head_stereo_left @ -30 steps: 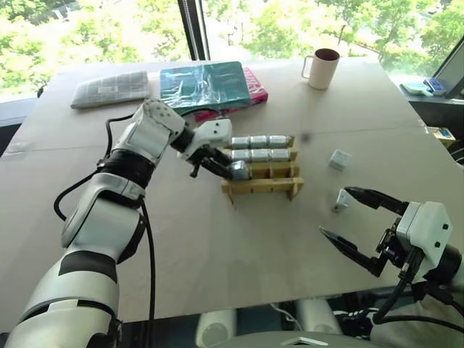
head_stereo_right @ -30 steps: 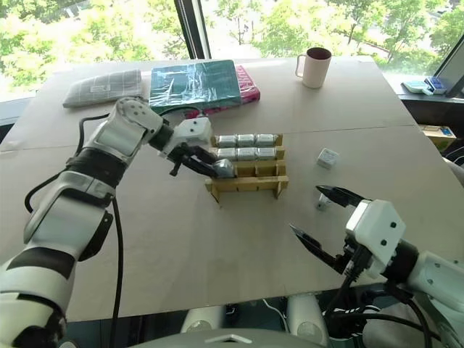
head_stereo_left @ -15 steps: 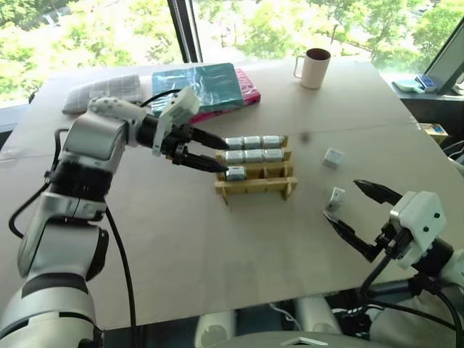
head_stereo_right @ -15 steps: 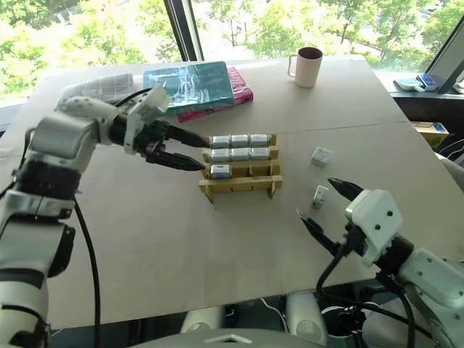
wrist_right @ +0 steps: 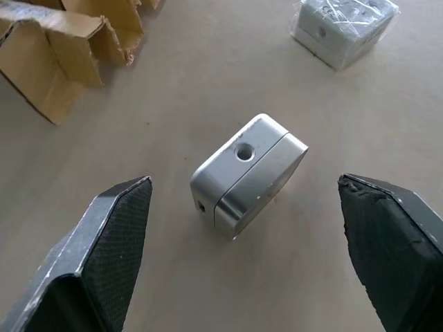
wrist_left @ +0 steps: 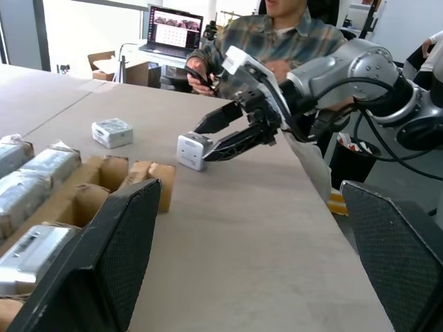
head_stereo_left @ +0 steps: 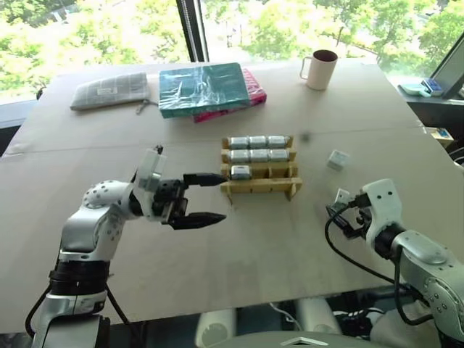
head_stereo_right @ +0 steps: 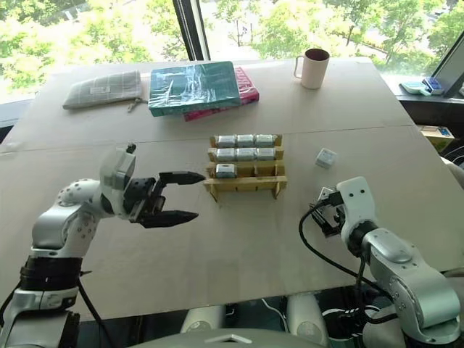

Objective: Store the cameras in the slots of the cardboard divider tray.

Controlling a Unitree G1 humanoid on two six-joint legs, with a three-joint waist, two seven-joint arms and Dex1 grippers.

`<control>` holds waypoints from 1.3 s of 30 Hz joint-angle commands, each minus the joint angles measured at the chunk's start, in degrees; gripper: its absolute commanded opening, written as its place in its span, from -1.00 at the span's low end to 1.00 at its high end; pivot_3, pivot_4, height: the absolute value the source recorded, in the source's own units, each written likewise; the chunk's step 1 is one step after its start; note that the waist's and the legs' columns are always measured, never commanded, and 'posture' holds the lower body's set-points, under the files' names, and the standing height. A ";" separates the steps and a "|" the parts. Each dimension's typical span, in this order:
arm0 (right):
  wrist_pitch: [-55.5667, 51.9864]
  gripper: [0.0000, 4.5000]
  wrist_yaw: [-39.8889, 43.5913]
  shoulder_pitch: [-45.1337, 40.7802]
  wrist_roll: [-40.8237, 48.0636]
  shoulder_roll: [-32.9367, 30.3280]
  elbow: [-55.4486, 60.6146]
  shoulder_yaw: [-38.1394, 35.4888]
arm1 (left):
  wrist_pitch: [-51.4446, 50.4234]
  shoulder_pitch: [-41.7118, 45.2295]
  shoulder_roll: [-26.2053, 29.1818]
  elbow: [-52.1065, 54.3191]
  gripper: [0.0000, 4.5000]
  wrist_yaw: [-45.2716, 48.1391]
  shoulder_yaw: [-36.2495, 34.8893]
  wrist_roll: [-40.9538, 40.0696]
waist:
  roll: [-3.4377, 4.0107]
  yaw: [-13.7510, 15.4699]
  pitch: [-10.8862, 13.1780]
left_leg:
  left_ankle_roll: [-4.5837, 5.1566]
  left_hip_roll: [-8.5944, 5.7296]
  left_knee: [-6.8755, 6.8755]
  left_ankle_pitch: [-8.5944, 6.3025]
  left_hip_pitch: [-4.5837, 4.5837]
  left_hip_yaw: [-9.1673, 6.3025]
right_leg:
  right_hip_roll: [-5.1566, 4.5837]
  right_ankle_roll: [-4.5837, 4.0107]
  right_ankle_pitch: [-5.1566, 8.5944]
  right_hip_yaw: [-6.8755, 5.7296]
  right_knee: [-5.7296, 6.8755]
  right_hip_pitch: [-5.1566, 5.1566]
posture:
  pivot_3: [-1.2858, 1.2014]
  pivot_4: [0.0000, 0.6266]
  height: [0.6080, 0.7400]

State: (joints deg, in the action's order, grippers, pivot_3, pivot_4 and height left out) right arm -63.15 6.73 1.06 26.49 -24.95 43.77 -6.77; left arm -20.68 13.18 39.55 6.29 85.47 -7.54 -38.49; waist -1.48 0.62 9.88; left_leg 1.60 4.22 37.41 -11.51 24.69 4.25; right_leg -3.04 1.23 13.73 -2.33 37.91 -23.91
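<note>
The cardboard divider tray (head_stereo_left: 262,187) stands mid-table. Its two far rows are full of silver cameras (head_stereo_left: 258,148), and one more camera (head_stereo_left: 240,172) sits in the left slot of the near row. My left gripper (head_stereo_left: 217,196) hovers open and empty just left of the tray, pointing at it. On the right, a loose camera (wrist_right: 246,173) lies on the table between the open fingers of my right gripper (head_stereo_left: 339,209), untouched. Another loose camera (head_stereo_left: 338,160) lies farther back.
A mug (head_stereo_left: 321,69) stands at the far right. A teal wrapped box (head_stereo_left: 205,87) on a pink book and a grey pouch (head_stereo_left: 110,89) lie at the far left. A person (wrist_left: 277,41) sits beyond the table's right edge.
My left gripper let go of a camera in the tray's near-left slot, opened and drew back toward me. My right gripper dropped forward and now straddles the loose camera.
</note>
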 commanded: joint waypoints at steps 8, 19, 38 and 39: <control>-3.89 -0.04 -1.60 -4.38 -2.29 0.76 -2.89 -1.07 | -7.08 -1.96 2.70 14.73 1.00 -9.04 -3.53 -7.48 | 0.00 0.10 0.00 | 0.00 -0.01 -0.02 -0.01 0.08 0.00 | -0.05 0.00 -0.01 0.00 -0.06 -0.01 | 0.03 -0.52 1.00; 16.21 -0.66 16.28 -8.39 -6.29 -13.83 -2.39 6.77 | -12.95 -17.76 4.15 33.18 1.00 -21.71 -15.47 -20.52 | 0.10 -0.98 0.06 | 0.00 -0.01 -0.10 -0.01 0.02 0.06 | 0.01 0.07 0.05 0.07 -0.06 -0.10 | 0.03 -0.52 1.00; 52.81 -0.66 51.57 -42.43 -16.46 -5.02 -48.02 26.61 | -5.10 -34.53 -5.02 36.51 1.00 -38.10 -19.52 -12.19 | 0.16 -0.66 0.12 | -0.01 -0.03 -0.11 -0.01 0.09 0.15 | -0.03 -0.17 -0.09 0.04 -0.15 -0.14 | 0.03 -0.52 1.00; 53.35 -0.66 51.87 -42.76 -16.72 -4.63 -48.75 26.49 | -5.31 -34.19 -5.05 36.86 1.00 -39.26 -18.50 -11.54 | 0.16 -0.70 0.12 | -0.01 -0.02 -0.11 -0.01 0.08 0.16 | -0.01 -0.17 -0.10 0.04 -0.14 -0.13 | 0.03 -0.52 1.00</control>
State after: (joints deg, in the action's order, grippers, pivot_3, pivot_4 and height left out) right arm -12.03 57.72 -39.93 9.94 -30.02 -4.79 20.96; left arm -26.00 -21.40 34.50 40.28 48.50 -27.19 -51.11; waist -1.32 -0.08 10.00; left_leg 1.59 4.20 37.30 -11.52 24.77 4.42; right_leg -3.05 1.06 13.63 -2.28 37.79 -24.06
